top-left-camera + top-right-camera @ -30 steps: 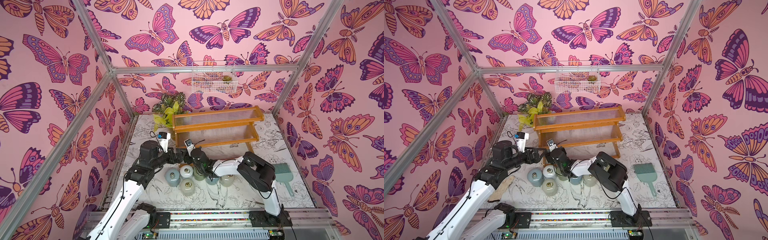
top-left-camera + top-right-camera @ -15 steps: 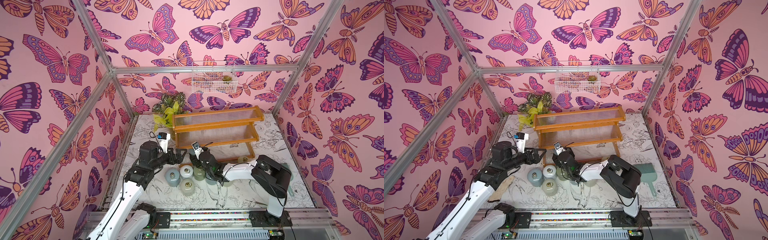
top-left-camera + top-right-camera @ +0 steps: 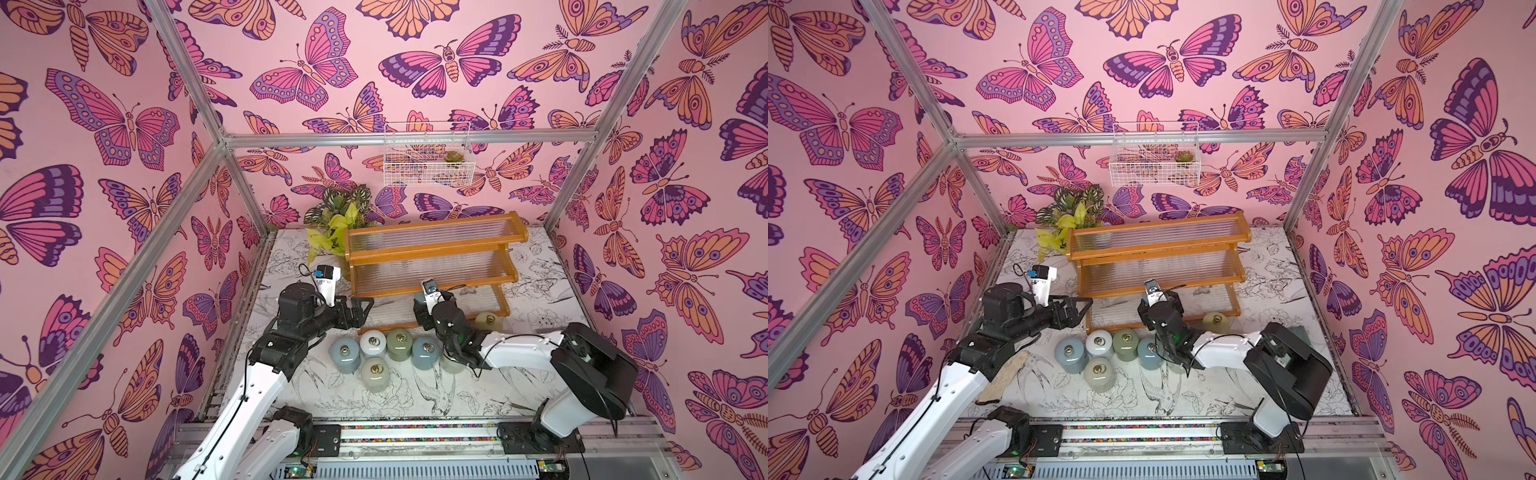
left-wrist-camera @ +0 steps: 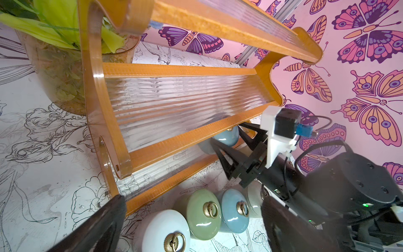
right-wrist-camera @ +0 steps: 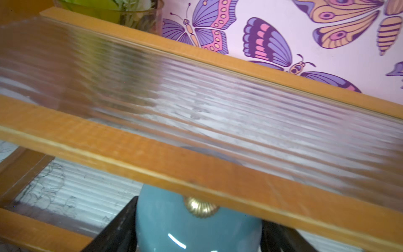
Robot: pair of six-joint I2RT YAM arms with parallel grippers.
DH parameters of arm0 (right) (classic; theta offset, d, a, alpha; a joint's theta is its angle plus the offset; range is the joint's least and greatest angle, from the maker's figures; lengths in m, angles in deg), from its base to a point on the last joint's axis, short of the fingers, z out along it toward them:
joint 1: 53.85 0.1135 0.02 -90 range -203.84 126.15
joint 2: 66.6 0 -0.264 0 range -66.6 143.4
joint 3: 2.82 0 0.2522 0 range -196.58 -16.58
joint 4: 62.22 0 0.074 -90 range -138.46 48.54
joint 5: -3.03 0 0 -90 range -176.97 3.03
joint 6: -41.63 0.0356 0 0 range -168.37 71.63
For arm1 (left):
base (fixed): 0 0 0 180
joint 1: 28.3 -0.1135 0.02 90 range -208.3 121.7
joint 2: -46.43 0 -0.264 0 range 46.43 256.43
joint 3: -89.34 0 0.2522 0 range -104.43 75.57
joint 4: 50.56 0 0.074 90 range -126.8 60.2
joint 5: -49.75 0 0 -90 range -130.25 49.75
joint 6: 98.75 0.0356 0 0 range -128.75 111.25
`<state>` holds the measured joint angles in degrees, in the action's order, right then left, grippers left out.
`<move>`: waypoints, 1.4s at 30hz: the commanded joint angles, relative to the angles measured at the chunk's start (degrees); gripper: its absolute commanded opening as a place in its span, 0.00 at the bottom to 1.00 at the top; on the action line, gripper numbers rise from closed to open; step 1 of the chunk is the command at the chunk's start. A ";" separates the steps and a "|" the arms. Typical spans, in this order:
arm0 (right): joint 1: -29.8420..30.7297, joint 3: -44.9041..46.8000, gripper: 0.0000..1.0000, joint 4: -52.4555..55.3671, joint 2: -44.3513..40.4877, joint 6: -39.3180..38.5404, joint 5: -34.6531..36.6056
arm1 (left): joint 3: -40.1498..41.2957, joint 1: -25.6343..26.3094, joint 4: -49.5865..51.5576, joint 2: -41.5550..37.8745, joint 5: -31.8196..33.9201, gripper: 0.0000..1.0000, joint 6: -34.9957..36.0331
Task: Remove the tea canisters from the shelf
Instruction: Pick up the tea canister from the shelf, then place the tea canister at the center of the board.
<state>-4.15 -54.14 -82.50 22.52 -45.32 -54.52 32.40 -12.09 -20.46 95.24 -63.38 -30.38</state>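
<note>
- right tool point(image 5: 198, 237) pinches blue jar point(image 4: 229, 136) on shelf point(image 3: 432, 249) bottom tier, held low (rail overhead), likely to slide it out.
- left tool point(image 3: 366, 312) spread, empty, beside shelf end.
- 6 jars point(image 3: 400, 344) grouped on table point(image 3: 519, 382) in front.

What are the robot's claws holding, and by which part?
The right claw squeezes a glossy pale blue tea canister by its sides, at the orange wooden shelf's lowest tier. The left claw holds nothing.

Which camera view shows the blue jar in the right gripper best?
The right wrist view: the blue jar sits close, between the fingers, though a shelf rail crosses its lid. The left wrist view shows it small. In both top views the right gripper hides it.
</note>
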 commanded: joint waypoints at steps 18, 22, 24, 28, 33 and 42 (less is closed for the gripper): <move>-1.91 9.17 0.58 13.37 -19.02 9.18 2.92 | -1.11 0.34 -0.35 0.57 0.39 1.00 0.80; -1.97 11.12 0.58 15.27 -20.76 11.65 3.88 | -1.44 0.36 -0.37 0.84 0.40 1.00 0.67; -1.93 12.10 0.58 15.89 -21.30 12.71 3.66 | -1.38 0.34 -0.40 0.85 0.37 1.00 0.70; -1.93 12.59 0.58 19.07 -21.68 15.36 2.64 | -1.53 0.34 -0.38 0.92 0.32 1.00 0.70; -1.83 12.94 0.58 23.11 -22.29 19.09 1.39 | -1.51 0.33 -0.39 1.02 0.42 1.00 0.72; -1.88 12.19 0.63 25.40 -19.48 22.69 -0.01 | -2.04 0.33 -0.42 1.89 0.70 1.00 0.86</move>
<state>-5.77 -40.81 -58.76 1.74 -24.62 -54.74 31.76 -12.09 -20.49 96.86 -63.10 -30.38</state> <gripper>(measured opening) 0.780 0.999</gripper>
